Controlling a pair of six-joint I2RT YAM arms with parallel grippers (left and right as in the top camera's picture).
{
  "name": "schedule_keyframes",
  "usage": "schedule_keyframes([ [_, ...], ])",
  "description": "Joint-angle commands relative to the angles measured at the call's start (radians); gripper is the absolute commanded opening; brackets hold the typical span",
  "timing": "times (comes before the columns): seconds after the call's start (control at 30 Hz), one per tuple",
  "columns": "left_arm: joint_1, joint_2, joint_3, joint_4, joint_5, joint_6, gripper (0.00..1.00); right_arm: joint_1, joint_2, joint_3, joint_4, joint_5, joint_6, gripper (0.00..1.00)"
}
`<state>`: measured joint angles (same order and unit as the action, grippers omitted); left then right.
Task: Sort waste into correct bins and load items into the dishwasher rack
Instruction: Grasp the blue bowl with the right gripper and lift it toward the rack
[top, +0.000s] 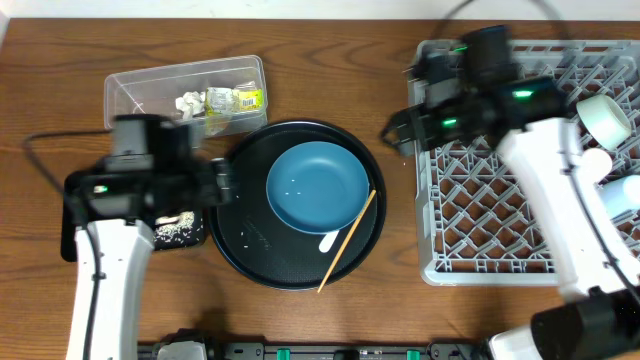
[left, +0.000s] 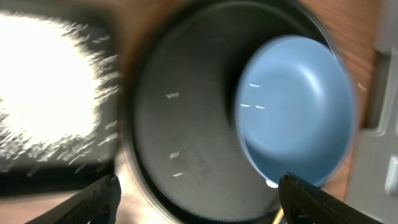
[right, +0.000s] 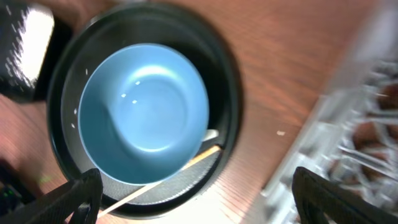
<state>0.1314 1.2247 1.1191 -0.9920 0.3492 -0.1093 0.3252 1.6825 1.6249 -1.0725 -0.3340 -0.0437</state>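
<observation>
Jaws of the left gripper (left: 199, 194) stand wide apart with nothing between them. It hangs at the left rim of the round tray (top: 250, 255). The right gripper (right: 196, 186) is just as wide and just as empty, and it sits over the left edge of the rack (top: 500, 255), near the round tray's upper right.

Between the two lies the blue dish (top: 318, 187), flat and mouth up on the round tray. It is to the right of the left gripper and down to the left of the right one, about equally near both. The chopstick (top: 348, 240) lies aslant. Its long axis runs from beside the dish's right rim down to the left and out over the round tray's front rim. The spoon (top: 330, 240) is partly tucked under the dish beside it. Both lie on the side nearer the right arm, so that arm looks better placed for them.

Further out, the rice (top: 178, 232) is in the shallow black tray (top: 196, 214) just beside the left arm. The wrapper (top: 245, 98) and tissue (top: 188, 102) lie in the clear tub (top: 135, 90). A white cup (top: 605, 118) stands in the rack's far right. Both wrist views are blurred.
</observation>
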Motion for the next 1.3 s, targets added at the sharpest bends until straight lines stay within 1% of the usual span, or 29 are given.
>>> schedule_keyframes([
  [0.0, 0.12, 0.012, 0.01, -0.033, -0.029, -0.005, 0.82, 0.087, 0.093, 0.008, 0.018, 0.102, 0.055, 0.9],
  [0.07, 0.169, 0.021, 0.008, -0.044, -0.029, -0.03, 0.82, 0.128, 0.151, 0.008, 0.037, 0.108, 0.07, 0.86],
  [0.13, 0.195, 0.025, 0.008, -0.045, -0.028, -0.049, 0.83, 0.159, 0.211, 0.008, 0.054, 0.163, 0.119, 0.84],
  [0.23, 0.201, 0.027, 0.008, -0.044, -0.028, -0.05, 0.83, 0.187, 0.3, 0.008, 0.072, 0.246, 0.203, 0.83],
  [0.4, 0.201, 0.027, 0.008, -0.044, -0.028, -0.05, 0.83, 0.194, 0.423, 0.008, 0.093, 0.248, 0.264, 0.77],
  [0.43, 0.201, 0.027, 0.008, -0.045, -0.028, -0.05, 0.83, 0.194, 0.44, 0.008, 0.096, 0.247, 0.272, 0.74],
  [0.47, 0.201, 0.027, 0.008, -0.045, -0.028, -0.05, 0.83, 0.194, 0.456, 0.008, 0.096, 0.238, 0.275, 0.61],
  [0.5, 0.201, 0.027, 0.008, -0.047, -0.028, -0.05, 0.83, 0.194, 0.463, 0.008, 0.096, 0.225, 0.275, 0.44],
  [0.6, 0.201, 0.027, 0.008, -0.047, -0.028, -0.05, 0.83, 0.193, 0.452, 0.015, 0.096, 0.201, 0.275, 0.02],
  [0.63, 0.201, 0.027, 0.008, -0.047, -0.028, -0.05, 0.83, 0.192, 0.447, 0.023, 0.096, 0.198, 0.275, 0.01],
  [0.83, 0.201, 0.027, 0.008, -0.047, -0.028, -0.05, 0.83, 0.153, 0.343, 0.137, 0.053, 0.208, 0.259, 0.01],
  [0.93, 0.201, 0.027, 0.008, -0.047, -0.028, -0.05, 0.83, 0.102, 0.253, 0.218, 0.013, 0.289, 0.24, 0.01],
  [1.0, 0.201, 0.027, 0.008, -0.047, -0.028, -0.05, 0.83, 0.066, 0.192, 0.25, -0.001, 0.403, 0.228, 0.01],
  [1.07, 0.201, 0.027, 0.008, -0.047, -0.028, -0.05, 0.83, 0.031, 0.133, 0.258, 0.0, 0.564, 0.218, 0.01],
  [1.17, 0.201, 0.027, 0.008, -0.047, -0.025, -0.05, 0.83, -0.038, 0.063, 0.258, 0.004, 0.864, 0.218, 0.01],
  [1.27, 0.201, 0.027, 0.008, -0.047, -0.025, -0.05, 0.83, -0.11, 0.042, 0.258, 0.024, 1.102, 0.218, 0.01],
])
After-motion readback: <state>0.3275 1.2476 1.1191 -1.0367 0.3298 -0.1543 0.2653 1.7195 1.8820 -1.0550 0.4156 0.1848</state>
